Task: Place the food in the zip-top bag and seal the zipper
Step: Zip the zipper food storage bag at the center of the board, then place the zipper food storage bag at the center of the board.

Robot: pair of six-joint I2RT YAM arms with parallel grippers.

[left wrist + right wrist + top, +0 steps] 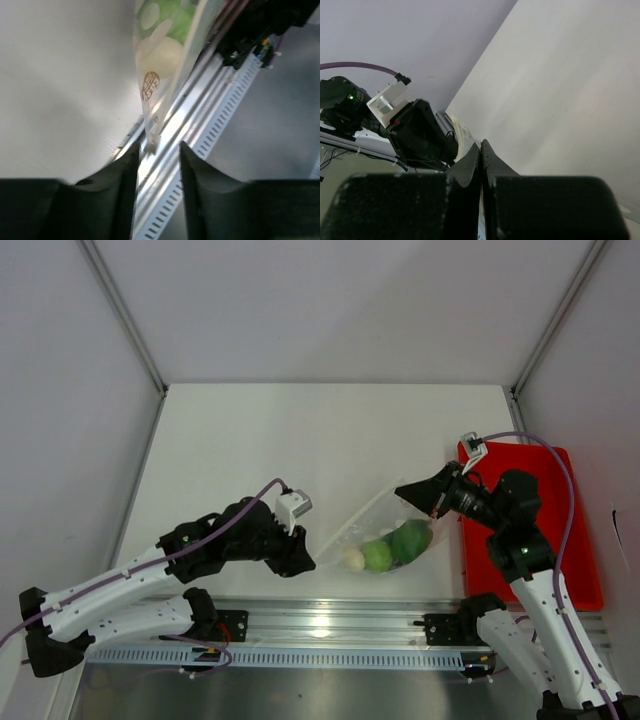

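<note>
We see the right tool (480, 152) pinched together, seemingly on the zip-top bag (372, 525) edge, while the left tool (158, 150) stands apart around its other corner. Bag's at the tabletop (300, 440) near edge with the whitish ball (352, 560), bright green piece (377, 556) and darker green piece (411, 540) inside.

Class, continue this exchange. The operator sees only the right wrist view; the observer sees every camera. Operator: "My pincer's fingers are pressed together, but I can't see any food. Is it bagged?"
Observer: The top view shows a whitish ball, a bright green round piece and a darker green piece inside the zip-top bag.
Operator: Is the left pincer gripping?
Observer: Its wrist view shows the left pincer open, with the bag's corner inside the gap.
Operator: What lies near my arm?
Observer: A red tray, which your arm overhangs in the top view.
</note>
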